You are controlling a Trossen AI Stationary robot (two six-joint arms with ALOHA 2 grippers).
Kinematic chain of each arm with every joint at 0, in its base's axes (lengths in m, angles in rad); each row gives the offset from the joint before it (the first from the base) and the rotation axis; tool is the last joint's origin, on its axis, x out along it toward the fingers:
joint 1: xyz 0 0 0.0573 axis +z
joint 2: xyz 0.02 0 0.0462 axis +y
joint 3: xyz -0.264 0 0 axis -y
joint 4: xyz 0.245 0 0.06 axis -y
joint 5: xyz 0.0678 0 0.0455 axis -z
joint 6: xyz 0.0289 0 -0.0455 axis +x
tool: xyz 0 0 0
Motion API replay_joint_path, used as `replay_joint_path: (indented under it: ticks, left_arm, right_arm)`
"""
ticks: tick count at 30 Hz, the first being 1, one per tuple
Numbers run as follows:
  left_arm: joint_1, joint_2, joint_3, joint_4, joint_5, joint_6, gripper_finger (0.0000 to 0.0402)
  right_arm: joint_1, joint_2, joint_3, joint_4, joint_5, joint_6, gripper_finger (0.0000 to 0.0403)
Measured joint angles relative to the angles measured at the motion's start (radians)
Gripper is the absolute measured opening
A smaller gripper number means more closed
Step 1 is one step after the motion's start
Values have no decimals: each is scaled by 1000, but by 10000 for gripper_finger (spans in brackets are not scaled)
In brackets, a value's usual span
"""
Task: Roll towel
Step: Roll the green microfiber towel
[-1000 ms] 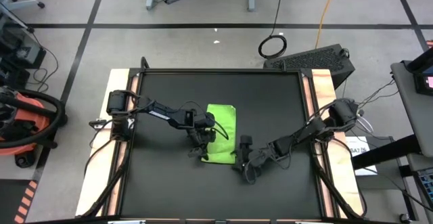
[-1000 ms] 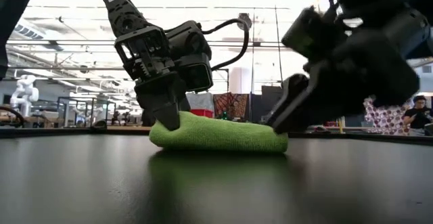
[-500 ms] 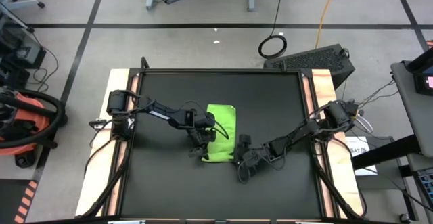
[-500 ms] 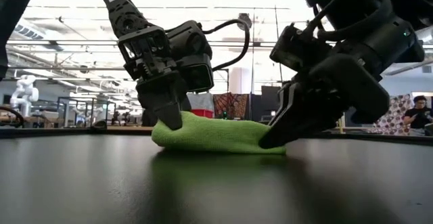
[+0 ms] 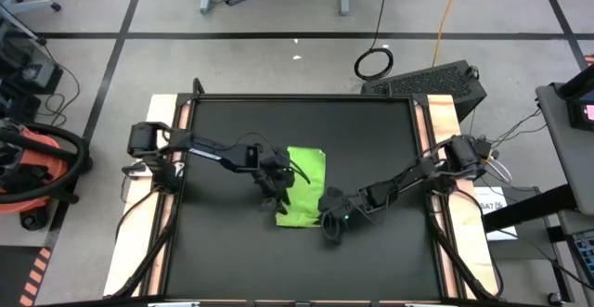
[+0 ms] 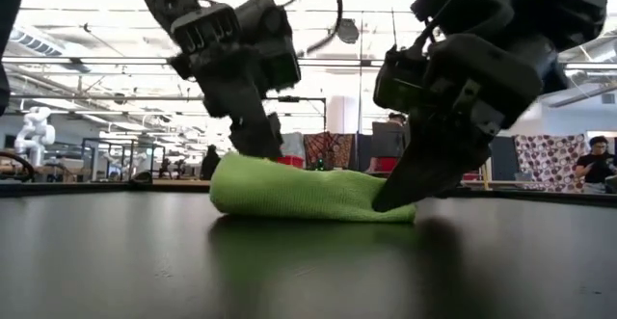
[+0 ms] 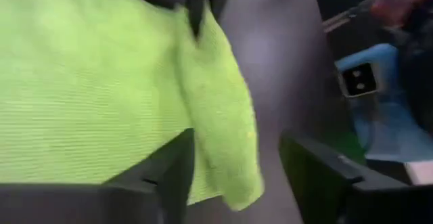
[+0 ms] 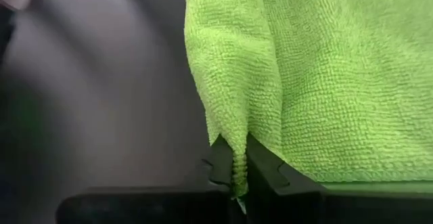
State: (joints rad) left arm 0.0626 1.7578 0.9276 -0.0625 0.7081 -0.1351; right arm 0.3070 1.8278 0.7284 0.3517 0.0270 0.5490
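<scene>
Table [image 5: 223, 251]: black mat surface with pale wooden side strips, seen whole from above. Left arm [image 5: 200, 147]: dark, reaching from the table's left edge toward the middle. Right arm [image 5: 408, 172]: dark, reaching from the right edge toward the middle. Towel [image 5: 302, 185]: bright lime-green cloth, folded, lying near the table's centre between the two grippers; in the low view it forms a low mound [image 6: 299, 189] on the mat. Left gripper [image 5: 276, 179]: at the towel's left edge, fingers spread apart and straddling the cloth's border, one finger [image 7: 169, 173] over the green fabric. Right gripper [image 5: 332, 216]: at the towel's near right corner, fingers clenched on a thin pinch of the towel's edge [image 8: 237, 170], tip down at the mat.
</scene>
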Motion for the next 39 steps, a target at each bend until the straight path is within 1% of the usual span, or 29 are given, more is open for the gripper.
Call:
replay_joint_path:
  ticks: [2,4,6,8,11,15,18,19,20,21,24,30,31,36,39]
  left_arm:
    - [-17,-44,1,-40,-80,38,241]
    - [-47,-81,4,-97,-185,89,256]
    - [-85,-108,2,-153,-276,138,260]
    - [-132,-124,2,-153,-345,163,259]
    - [-233,-138,3,-146,-445,199,251]
    - [-377,-134,3,-132,-690,258,239]
    - [-459,-122,4,-127,-925,273,231]
    - [-479,-117,3,-134,-983,273,229]
    - [-494,-111,3,-128,-1019,273,227]
    - [-503,-103,3,-109,-1028,273,226]
    - [-526,-67,4,-74,-1007,264,226]
    - [-538,5,4,-71,-1018,174,225]
    - [-538,15,4,-73,-1032,164,225]
    - [-539,46,4,-74,-1177,94,225]
    - [-535,53,4,-75,-1203,87,223]
  right_arm:
    - [-19,1,0,8,-58,20,4]
    - [-37,1,0,18,-112,37,3]
    - [-55,2,-1,22,-162,58,3]
    - [-70,3,-1,22,-193,77,3]
    - [-89,3,-1,23,-225,99,3]
    - [-111,3,-1,29,-265,121,3]
    - [-129,3,-1,34,-301,141,3]
    - [-134,3,-1,36,-316,145,3]
    - [-140,3,-1,38,-326,152,3]
    - [-145,3,-1,40,-338,161,3]
    - [-160,3,-1,46,-370,184,3]
    - [-177,3,-1,52,-401,222,3]
    - [-178,3,-1,53,-401,224,3]
    - [-178,3,-3,69,-401,239,3]
    - [-178,3,-3,72,-403,247,3]
